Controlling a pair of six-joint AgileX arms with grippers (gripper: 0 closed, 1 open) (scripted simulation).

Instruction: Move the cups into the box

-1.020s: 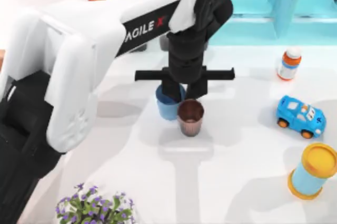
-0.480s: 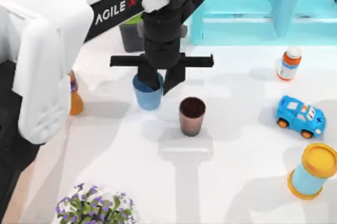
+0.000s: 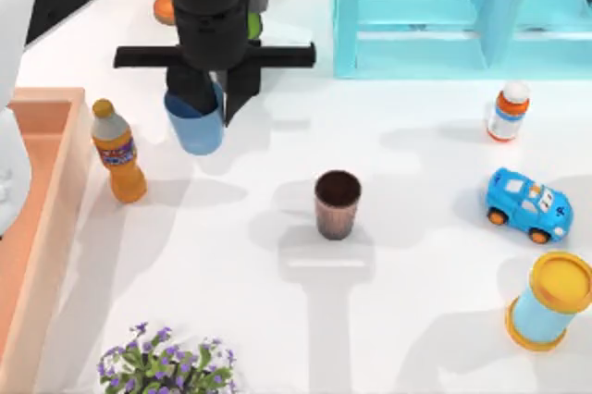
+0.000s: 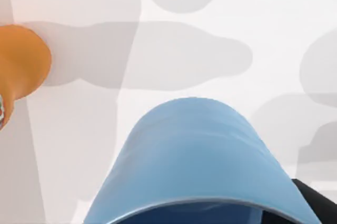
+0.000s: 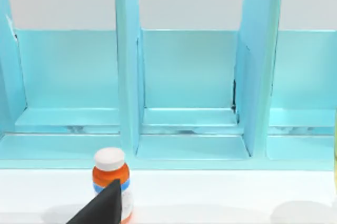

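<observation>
My left gripper [image 3: 211,103] is shut on the light blue cup [image 3: 196,128] at the rim and holds it upright at the back left of the table, just right of an orange drink bottle [image 3: 118,153]. In the left wrist view the blue cup [image 4: 200,166] sits close below the camera, with one dark finger [image 4: 316,203] beside it. The dark brown ribbed cup [image 3: 336,204] stands alone near the table's middle. The box [image 3: 65,190], light salmon-orange inside and out, lies along the left edge. A dark part of my right gripper [image 5: 102,208] faces the shelf.
A turquoise shelf frame [image 3: 444,15] stands at the back right, with a pill bottle [image 3: 508,112] in front of it. A blue toy car [image 3: 529,206] and a blue cylinder with a yellow lid [image 3: 550,301] are at the right. A flowering plant [image 3: 166,362] is at the front left.
My left gripper has carried the blue cup leftward and toward the back, away from the brown cup. The brown cup has stayed put. The box and orange bottle have come into sight.
</observation>
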